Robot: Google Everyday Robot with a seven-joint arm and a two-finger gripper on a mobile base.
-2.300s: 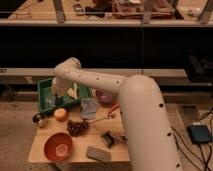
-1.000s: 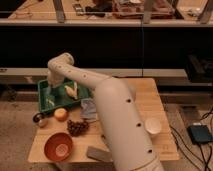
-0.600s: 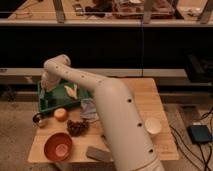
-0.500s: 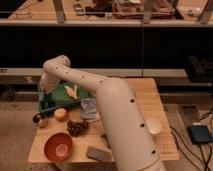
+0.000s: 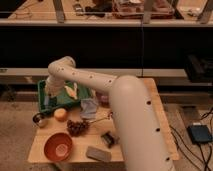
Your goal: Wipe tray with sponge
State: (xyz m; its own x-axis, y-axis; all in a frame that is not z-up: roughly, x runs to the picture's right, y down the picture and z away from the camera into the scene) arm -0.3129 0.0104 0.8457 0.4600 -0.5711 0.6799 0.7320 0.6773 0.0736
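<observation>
Claw [image 5: 47,98] sits at the left end of the green tray [image 5: 75,103] — spread or pinching, unclear

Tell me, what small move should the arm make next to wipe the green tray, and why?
Probably a short, low sweep of the gripper toward the middle of the green tray. The gripper is above one end of it, with most of the floor beyond. A pale yellow object lies there, so stop short of it.
</observation>
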